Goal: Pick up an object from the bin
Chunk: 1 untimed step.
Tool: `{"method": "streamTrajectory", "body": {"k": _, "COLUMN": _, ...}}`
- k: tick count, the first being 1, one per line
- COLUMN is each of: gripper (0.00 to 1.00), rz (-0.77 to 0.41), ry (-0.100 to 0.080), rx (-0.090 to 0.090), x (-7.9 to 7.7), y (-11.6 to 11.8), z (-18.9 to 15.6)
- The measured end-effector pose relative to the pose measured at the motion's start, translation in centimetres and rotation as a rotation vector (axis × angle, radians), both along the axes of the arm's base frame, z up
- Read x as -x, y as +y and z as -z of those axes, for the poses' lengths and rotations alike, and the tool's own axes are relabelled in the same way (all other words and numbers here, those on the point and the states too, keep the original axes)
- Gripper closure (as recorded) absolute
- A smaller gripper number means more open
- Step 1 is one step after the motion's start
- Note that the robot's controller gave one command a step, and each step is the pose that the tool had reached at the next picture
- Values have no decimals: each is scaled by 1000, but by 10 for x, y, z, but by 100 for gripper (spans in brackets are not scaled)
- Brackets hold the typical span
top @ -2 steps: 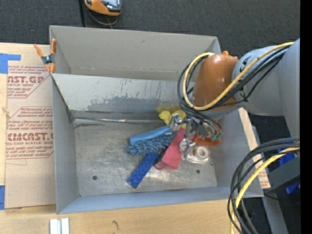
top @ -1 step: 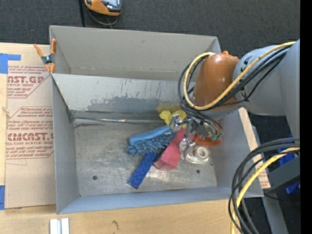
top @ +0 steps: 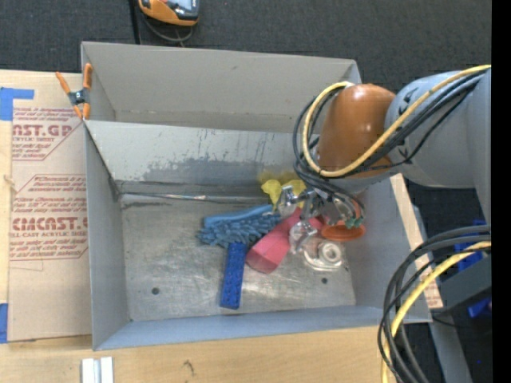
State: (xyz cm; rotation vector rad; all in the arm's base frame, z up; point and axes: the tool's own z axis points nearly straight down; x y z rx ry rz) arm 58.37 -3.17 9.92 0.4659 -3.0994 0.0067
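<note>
My gripper (top: 310,211) hangs low over the right part of the bin floor, under the arm's orange cover. Right beneath it a pink rounded block (top: 270,248) lies tilted, its upper end reaching up to the gripper. A clear round piece with a white ring (top: 326,254) rests just below and right of the gripper. A yellow lumpy thing (top: 275,188) sits just to its upper left, and a small orange-red thing (top: 346,230) to its right. I cannot make out anything held.
A blue bristly brush-like piece (top: 234,225) lies left of the pink block, with a straight blue bar (top: 233,274) below it pointing toward the bin's front wall. The arm and its cables cover the bin's right side.
</note>
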Motion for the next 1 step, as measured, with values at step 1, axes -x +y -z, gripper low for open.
{"method": "streamTrajectory", "body": {"k": 1, "gripper": 100, "rz": -2, "ry": -6, "rx": -5, "x": 0, "y": 2, "z": -12}}
